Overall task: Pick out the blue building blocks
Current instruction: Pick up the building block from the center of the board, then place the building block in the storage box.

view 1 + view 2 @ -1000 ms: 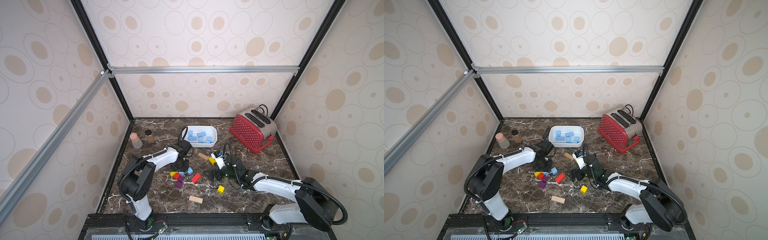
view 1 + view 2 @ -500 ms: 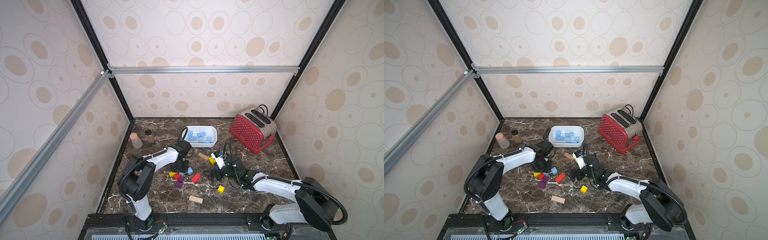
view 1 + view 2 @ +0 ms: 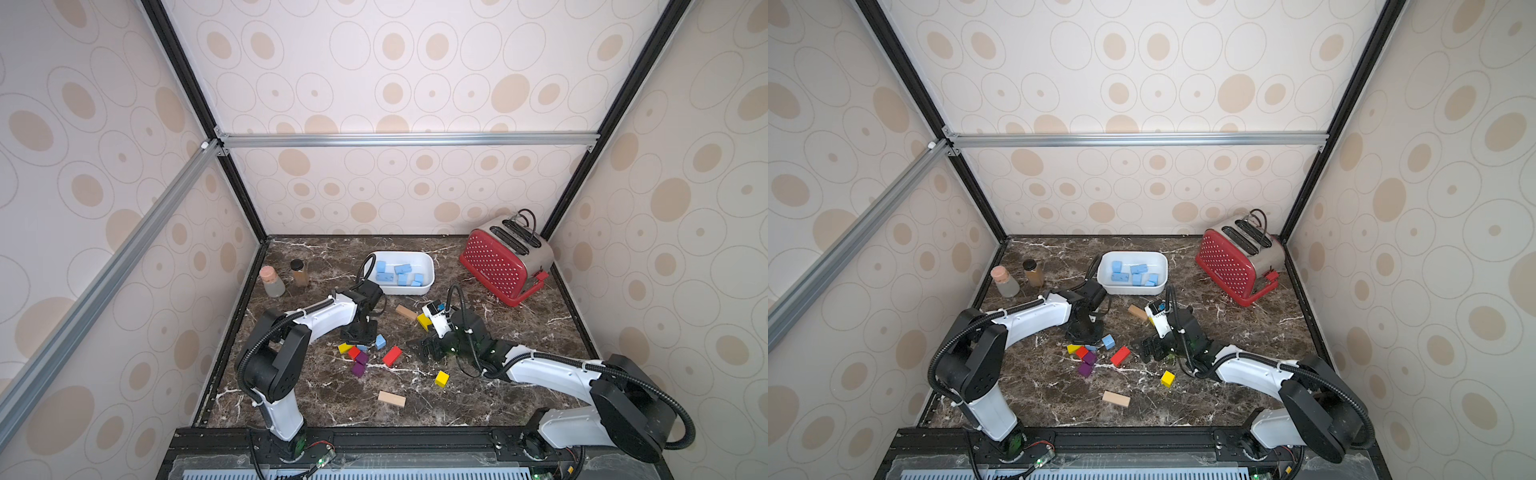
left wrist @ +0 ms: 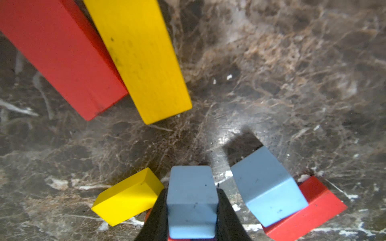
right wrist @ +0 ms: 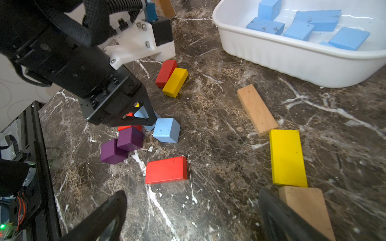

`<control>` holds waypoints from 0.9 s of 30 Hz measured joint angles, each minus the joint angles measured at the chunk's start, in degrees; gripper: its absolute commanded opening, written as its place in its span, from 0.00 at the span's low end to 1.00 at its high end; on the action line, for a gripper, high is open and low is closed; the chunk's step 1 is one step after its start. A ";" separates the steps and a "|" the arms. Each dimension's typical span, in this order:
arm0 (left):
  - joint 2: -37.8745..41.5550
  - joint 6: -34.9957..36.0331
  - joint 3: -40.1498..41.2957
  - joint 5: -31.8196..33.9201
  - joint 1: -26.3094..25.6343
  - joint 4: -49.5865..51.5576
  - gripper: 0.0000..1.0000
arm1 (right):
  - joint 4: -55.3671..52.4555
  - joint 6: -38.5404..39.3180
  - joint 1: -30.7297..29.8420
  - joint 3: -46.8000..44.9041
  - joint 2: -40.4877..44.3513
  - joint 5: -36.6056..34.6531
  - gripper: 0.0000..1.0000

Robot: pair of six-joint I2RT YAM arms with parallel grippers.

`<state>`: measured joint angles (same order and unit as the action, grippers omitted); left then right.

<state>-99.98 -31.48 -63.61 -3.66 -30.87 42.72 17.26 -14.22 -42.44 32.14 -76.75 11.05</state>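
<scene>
My left gripper (image 4: pixel 191 190) is shut on one of the blue building blocks (image 4: pixel 191 181), a light blue cube held low over the marble among the scattered blocks. In both top views this gripper (image 3: pixel 360 337) (image 3: pixel 1086 332) points down at that cluster. A second blue cube (image 4: pixel 267 187) (image 3: pixel 380 341) (image 5: pixel 167 130) lies free just beside it. Several more blue blocks (image 3: pixel 401 271) (image 5: pixel 300 30) lie in the white tub (image 3: pixel 429 266) (image 5: pixel 271 52) at the back. My right gripper (image 5: pixel 192 212) (image 3: pixel 426 349) stands open and empty over the marble to the right.
Two purple cubes (image 5: pixel 123 146), a red bar (image 5: pixel 166 170), a red and yellow pair (image 5: pixel 172 78), a yellow bar (image 5: pixel 287 157) and tan bars (image 5: pixel 257 109) lie around. A yellow cube (image 3: pixel 441 378) and tan bar (image 3: pixel 391 399) sit nearer the front. Red toaster (image 3: pixel 505 259) back right, two bottles (image 3: pixel 272 280) back left.
My left gripper has closed onto the blue cube over the block cluster. Neither arm has visibly shifted, and the right gripper stays open.
</scene>
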 measured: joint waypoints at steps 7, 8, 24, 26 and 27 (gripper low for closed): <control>0.44 0.00 -2.32 1.05 0.00 0.79 0.00 | -0.96 -0.04 0.00 0.39 0.26 -1.09 1.00; 0.87 0.00 -2.47 1.40 0.00 0.83 0.00 | -1.49 -0.04 0.02 0.76 0.39 -1.25 1.00; 6.54 3.06 -17.99 7.23 0.00 5.46 0.00 | -10.91 -1.29 2.93 10.51 2.54 0.79 1.00; 6.19 3.91 -20.55 7.78 0.00 6.19 0.00 | -12.17 -1.60 3.54 11.82 2.54 0.98 1.00; 5.81 4.35 -22.25 8.02 0.00 6.36 0.00 | -12.76 -1.79 3.91 12.41 2.54 1.07 1.00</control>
<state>-94.17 -27.14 -85.86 4.36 -30.87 49.08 4.49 -16.01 -38.52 44.56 -74.22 12.12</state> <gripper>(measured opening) 0.318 0.996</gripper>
